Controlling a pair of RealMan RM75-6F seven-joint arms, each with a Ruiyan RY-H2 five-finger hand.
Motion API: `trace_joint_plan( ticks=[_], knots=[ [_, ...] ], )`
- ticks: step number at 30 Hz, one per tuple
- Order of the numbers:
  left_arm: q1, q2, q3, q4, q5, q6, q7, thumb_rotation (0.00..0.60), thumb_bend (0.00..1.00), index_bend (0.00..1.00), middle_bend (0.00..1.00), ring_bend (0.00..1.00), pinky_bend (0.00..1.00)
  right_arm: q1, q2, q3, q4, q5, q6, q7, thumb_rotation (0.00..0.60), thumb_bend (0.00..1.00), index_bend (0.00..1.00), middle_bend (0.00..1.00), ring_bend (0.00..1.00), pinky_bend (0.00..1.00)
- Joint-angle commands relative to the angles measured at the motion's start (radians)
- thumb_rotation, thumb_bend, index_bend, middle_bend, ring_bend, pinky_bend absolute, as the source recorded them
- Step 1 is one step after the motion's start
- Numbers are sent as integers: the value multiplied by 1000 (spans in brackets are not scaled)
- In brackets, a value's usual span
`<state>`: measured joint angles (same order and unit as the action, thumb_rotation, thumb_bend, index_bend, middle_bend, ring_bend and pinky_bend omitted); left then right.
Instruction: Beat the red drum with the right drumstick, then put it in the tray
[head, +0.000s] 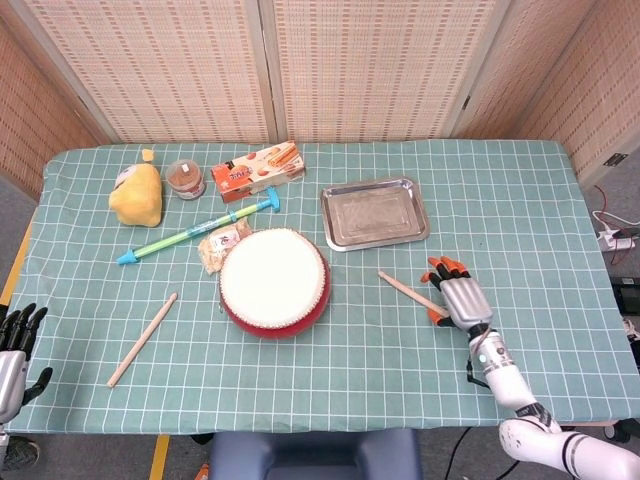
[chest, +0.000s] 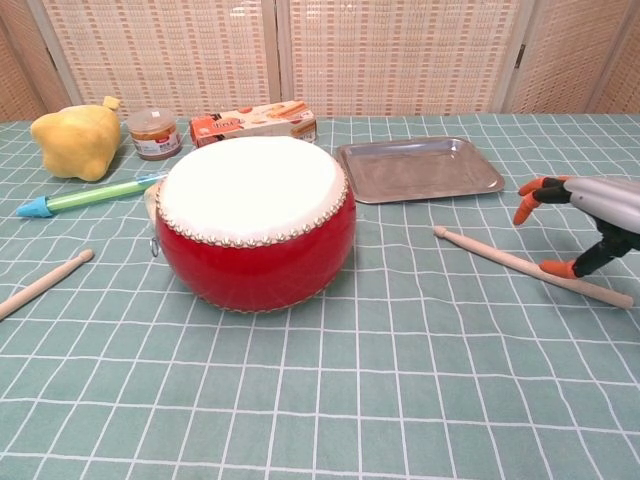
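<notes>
The red drum with its white skin stands mid-table. To its right the right drumstick lies flat on the cloth, tip toward the drum. My right hand arches over the stick's handle end. Its thumb tip touches the stick and the fingers curl above it without closing on it. The metal tray lies empty behind the stick. My left hand hangs off the table's front left edge, fingers apart, holding nothing.
A second drumstick lies left of the drum. Behind the drum are a green-blue pen, a snack packet, a yellow plush, a jar and a biscuit box.
</notes>
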<state>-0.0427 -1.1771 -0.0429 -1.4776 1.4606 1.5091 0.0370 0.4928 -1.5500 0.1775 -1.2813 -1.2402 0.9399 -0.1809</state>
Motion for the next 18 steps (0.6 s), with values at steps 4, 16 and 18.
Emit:
trace_joint_plan(
  ticks=[4,16,18],
  knots=[
    [3,-1,2,4,-2,0,-5,600,253,0,0,0,0,44,-61,23,57,56,-36,-56,600,334,368,63,0,102],
    [2,-5,2,17,-3,-7,-12,600,253,0,0,0,0,118,-151,58,142,143,-84,-78,600,351,404,63,0,101],
    [3,-5,2,19,-5,-8,-14,600,253,0,0,0,0,123,-156,53,147,142,-82,-83,600,351,404,63,0,101]
  ],
)
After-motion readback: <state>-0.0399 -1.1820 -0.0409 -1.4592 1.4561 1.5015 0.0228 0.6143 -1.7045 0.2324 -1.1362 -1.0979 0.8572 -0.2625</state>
